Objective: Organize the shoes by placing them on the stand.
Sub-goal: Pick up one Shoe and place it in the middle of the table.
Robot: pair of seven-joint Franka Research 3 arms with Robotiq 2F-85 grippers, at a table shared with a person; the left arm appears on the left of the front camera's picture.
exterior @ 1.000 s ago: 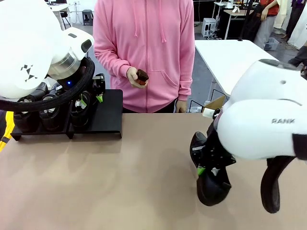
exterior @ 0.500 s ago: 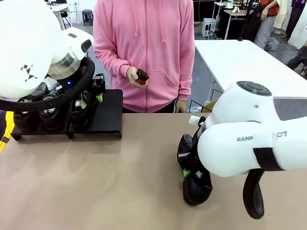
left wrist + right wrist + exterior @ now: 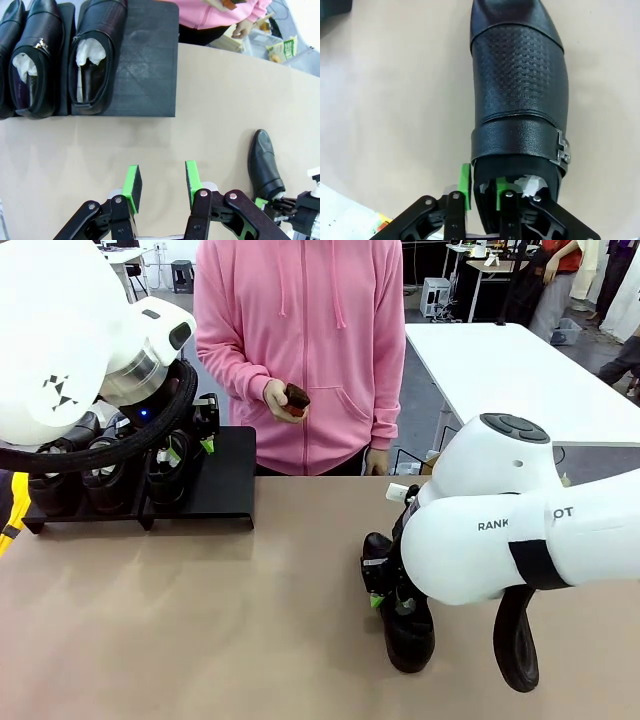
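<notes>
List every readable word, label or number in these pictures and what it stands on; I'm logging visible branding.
"RANK": cut-off black lettering on the white right robot arm, front view.
"OT": cut-off black lettering further along that arm.
Green-and-white packet near the person, left wrist view: print too small to read.
Glossy black leather dress shoes and matte-black rack: no text.

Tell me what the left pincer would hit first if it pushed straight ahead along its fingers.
Probably the bare tan table. The left pincer, jaws apart with nothing between them, points down at open tabletop just short of the stand. Depth is unclear, so the stand's near edge can't be ruled out.
</notes>
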